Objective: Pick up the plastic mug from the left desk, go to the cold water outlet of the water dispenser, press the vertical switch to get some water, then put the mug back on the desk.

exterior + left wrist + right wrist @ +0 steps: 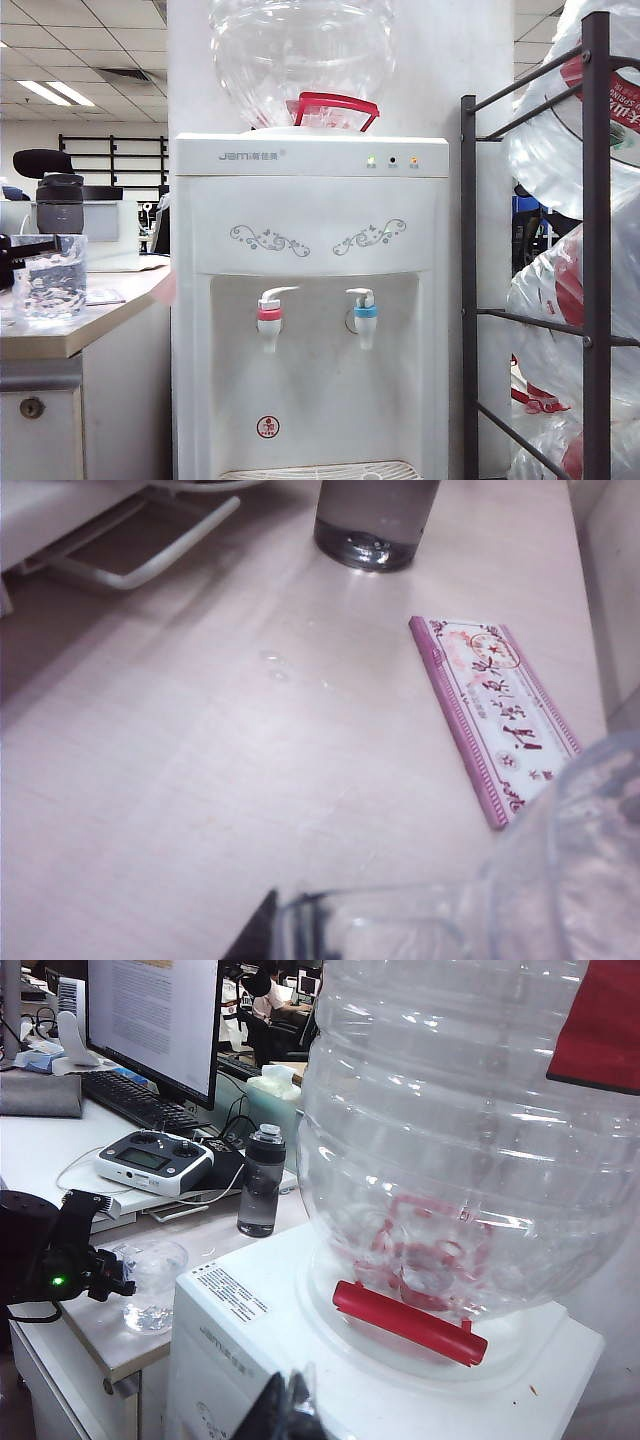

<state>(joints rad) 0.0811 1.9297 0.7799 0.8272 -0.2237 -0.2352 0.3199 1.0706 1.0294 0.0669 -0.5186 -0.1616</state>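
Observation:
The plastic mug [50, 276], clear and crinkled, stands on the left desk [100, 318] at the far left. My left gripper [28, 250] reaches in from the left edge and is shut on the mug's handle. In the left wrist view the mug [560, 870] fills the corner by the dark fingertip [262, 932]. The water dispenser [310, 200] stands in the middle, and its cold water outlet [365, 318] with the vertical switch [359, 296] is untouched. Whether water is in the mug I cannot tell. My right gripper [292, 1405] hangs shut over the dispenser's top front corner.
A red-collared tap [270, 318] sits left of the blue one, above the drip tray [320, 470]. A smoky-grey bottle [60, 205] and a pink booklet [495, 715] lie on the desk near the mug. A large water jug [300, 50] tops the dispenser. A dark rack [595, 250] of jugs stands on the right.

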